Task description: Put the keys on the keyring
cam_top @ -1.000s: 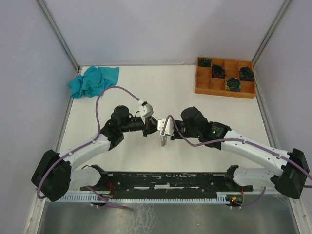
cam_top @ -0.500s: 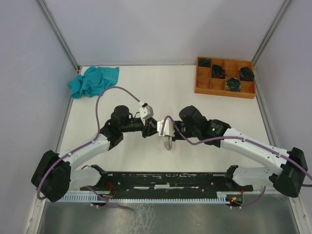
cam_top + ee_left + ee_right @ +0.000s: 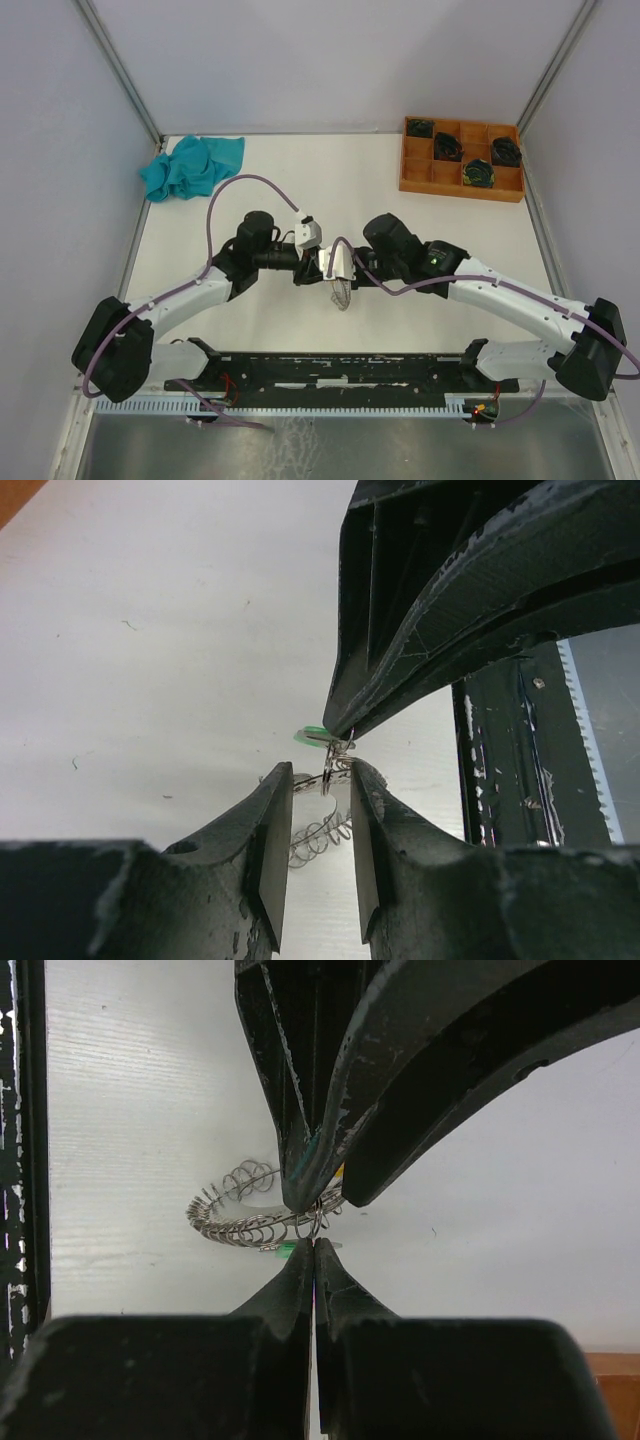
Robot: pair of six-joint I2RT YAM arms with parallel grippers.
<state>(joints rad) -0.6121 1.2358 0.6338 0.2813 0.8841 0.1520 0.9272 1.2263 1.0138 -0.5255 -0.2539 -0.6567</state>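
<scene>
Both grippers meet tip to tip above the table's middle. My left gripper point(image 3: 306, 270) point(image 3: 322, 776) has its jaws a small gap apart, with the keyring's wire spanning between the fingertips. The keyring point(image 3: 343, 293) point(image 3: 320, 835) point(image 3: 235, 1218) is a silvery coiled ring that hangs just past them. A bit of yellow tag point(image 3: 342, 1172) shows between the left fingers. My right gripper point(image 3: 328, 272) point(image 3: 315, 1245) is shut at its tips on a small key with a green tag point(image 3: 290, 1248) point(image 3: 312, 735). The key's little split ring point(image 3: 318, 1222) touches the keyring. The red and pale yellow keys are not visible.
A blue cloth point(image 3: 190, 166) lies at the back left. A wooden compartment tray point(image 3: 420, 170) with black coils stands at the back right. A black rail point(image 3: 330, 368) runs along the near edge between the arm bases.
The left arm has shifted right and its wrist has turned, camera block lower now. The right gripper has edged left. The keyring has swung slightly right and down beneath the tips.
</scene>
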